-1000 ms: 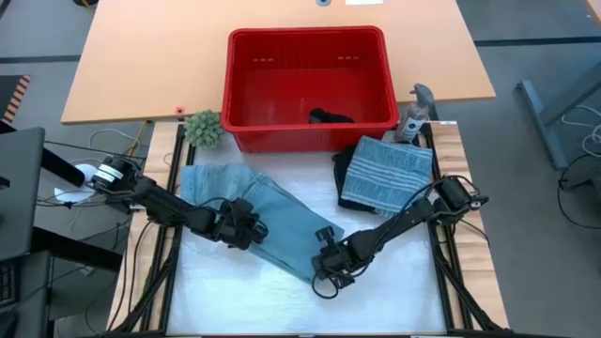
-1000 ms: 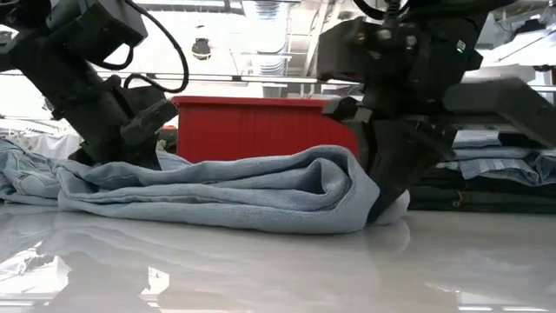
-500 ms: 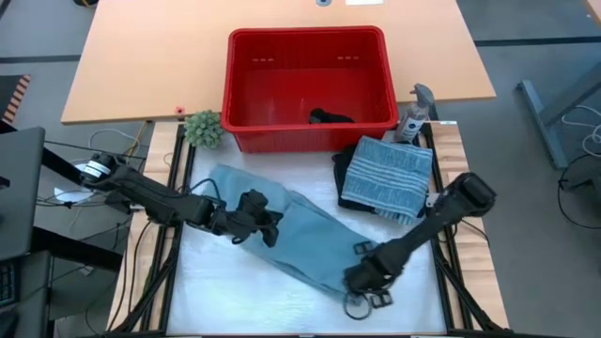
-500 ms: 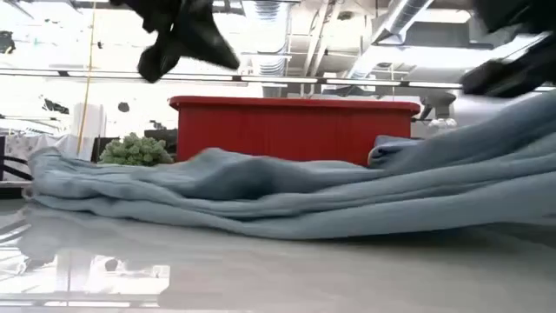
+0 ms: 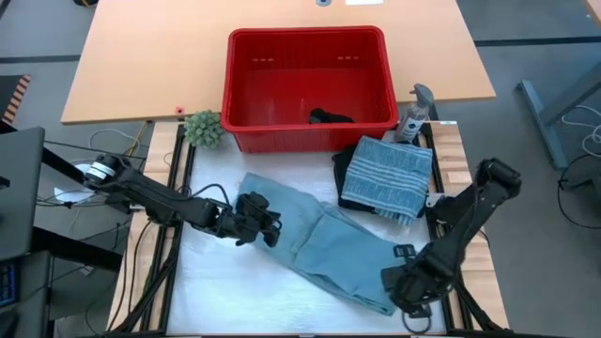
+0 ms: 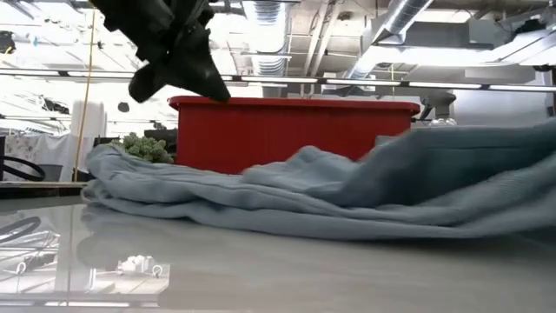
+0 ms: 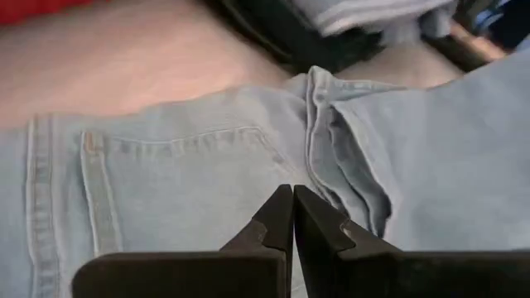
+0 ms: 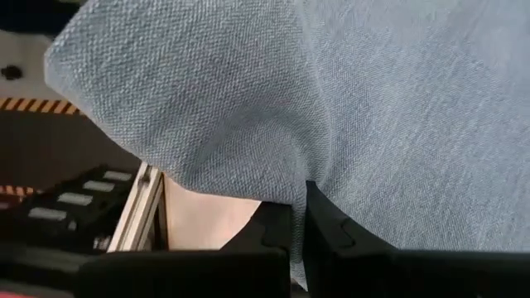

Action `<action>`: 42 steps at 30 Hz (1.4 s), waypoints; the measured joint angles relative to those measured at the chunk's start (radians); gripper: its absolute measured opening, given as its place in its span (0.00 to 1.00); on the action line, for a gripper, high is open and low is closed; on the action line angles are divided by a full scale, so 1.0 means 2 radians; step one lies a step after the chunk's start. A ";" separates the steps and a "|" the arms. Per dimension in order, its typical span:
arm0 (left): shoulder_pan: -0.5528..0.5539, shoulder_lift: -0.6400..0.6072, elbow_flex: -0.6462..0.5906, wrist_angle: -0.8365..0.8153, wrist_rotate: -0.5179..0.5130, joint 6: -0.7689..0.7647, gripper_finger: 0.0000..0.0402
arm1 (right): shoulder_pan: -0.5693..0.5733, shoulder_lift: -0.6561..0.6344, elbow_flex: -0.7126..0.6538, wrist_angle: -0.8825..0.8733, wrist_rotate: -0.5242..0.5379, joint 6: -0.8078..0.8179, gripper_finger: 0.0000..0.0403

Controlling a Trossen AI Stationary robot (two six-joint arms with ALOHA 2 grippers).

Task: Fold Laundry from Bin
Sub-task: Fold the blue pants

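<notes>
Light blue jeans (image 5: 319,235) lie slantwise on the white table, from their waist end (image 5: 254,188) to the near right. My left gripper (image 5: 263,221) hangs shut above the waist end and clear of it, with a back pocket (image 7: 174,165) showing below it. My right gripper (image 5: 410,289) is shut on the jeans' near right end. The red bin (image 5: 305,56) stands at the far side with a black garment (image 5: 331,117) on its floor. A folded blue-grey striped cloth (image 5: 387,174) lies on a dark garment, right of the jeans. My right gripper pinches a bulge of the denim (image 8: 308,170) at the jeans' near right end between its two fingers. It comes from above, pointing steeply down. That end (image 6: 486,165) is raised off the table, and the cloth slopes down to the part that lies flat.
A small green plant (image 5: 204,129) stands left of the bin, and a spray bottle (image 5: 413,113) stands at its right corner. Metal frame rails (image 5: 178,188) run along the table's left and right sides. Bare white table (image 5: 225,291) lies near the front left.
My right gripper has gone up and toward the table's near right corner with the jeans' end. This has drawn the folded jeans out long, and their waist end has slid to the right. My left gripper has risen off the jeans and stayed shut.
</notes>
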 joint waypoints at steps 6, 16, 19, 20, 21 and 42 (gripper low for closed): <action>-0.003 0.040 -0.004 0.273 0.002 0.083 0.00 | 0.016 -0.016 0.000 -0.019 -0.006 0.013 0.08; 0.008 0.192 0.060 0.413 0.071 0.115 0.00 | 0.014 -0.017 0.000 -0.041 -0.010 0.001 0.08; 0.006 0.233 0.112 0.408 0.097 0.164 0.00 | 0.014 -0.017 0.001 -0.044 -0.010 0.001 0.08; 0.006 0.247 0.130 0.392 0.105 0.176 0.00 | 0.014 -0.017 0.001 -0.044 -0.010 0.002 0.08; 0.008 0.262 0.150 0.369 0.113 0.182 0.00 | 0.014 -0.017 0.001 -0.044 -0.010 0.003 0.08; 0.057 0.379 0.290 0.080 0.118 0.128 0.00 | 0.071 -0.016 0.009 -0.059 -0.089 0.030 0.08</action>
